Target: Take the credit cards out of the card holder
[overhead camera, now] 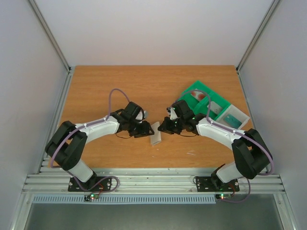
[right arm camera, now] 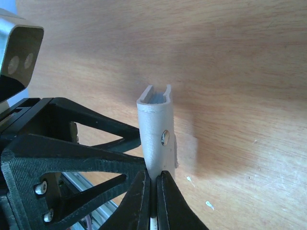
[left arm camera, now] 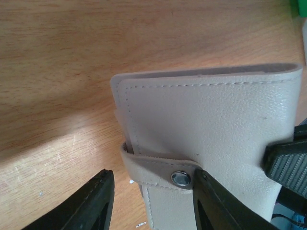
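Currently upright mid-table: card holder (overhead camera: 156,139). Pinched at edge by right gripper (right arm camera: 154,181), fingers clamped. Straddled at snap tab (left arm camera: 163,167) by left gripper (left arm camera: 153,184), fingers half-spread, gripping nothing. Risk: slipping from thin pinch under tab pull, toppling.

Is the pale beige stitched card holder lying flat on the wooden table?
No: the right pincer is shut on the card holder, holding it on edge, not flat on the table.
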You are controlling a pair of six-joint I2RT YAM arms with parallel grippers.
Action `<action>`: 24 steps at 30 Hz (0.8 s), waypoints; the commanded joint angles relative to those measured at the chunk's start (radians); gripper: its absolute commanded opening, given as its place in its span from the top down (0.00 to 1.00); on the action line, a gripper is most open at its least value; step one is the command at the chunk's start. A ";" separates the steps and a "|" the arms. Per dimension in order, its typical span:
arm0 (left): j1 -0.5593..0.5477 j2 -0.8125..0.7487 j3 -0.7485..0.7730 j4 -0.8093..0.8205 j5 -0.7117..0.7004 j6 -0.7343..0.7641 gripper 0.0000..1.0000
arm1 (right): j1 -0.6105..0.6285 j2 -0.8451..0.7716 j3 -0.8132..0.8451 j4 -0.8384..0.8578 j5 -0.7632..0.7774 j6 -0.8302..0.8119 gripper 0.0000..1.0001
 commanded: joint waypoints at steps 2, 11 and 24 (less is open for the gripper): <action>-0.010 0.028 0.016 0.009 -0.004 0.021 0.55 | 0.012 -0.022 0.016 0.035 0.001 0.027 0.99; -0.016 0.045 0.034 -0.017 -0.005 0.044 0.60 | 0.014 0.016 -0.023 0.069 -0.022 0.046 0.99; -0.038 0.040 0.024 0.015 0.000 0.008 0.61 | 0.014 -0.021 -0.038 0.045 0.019 0.045 0.99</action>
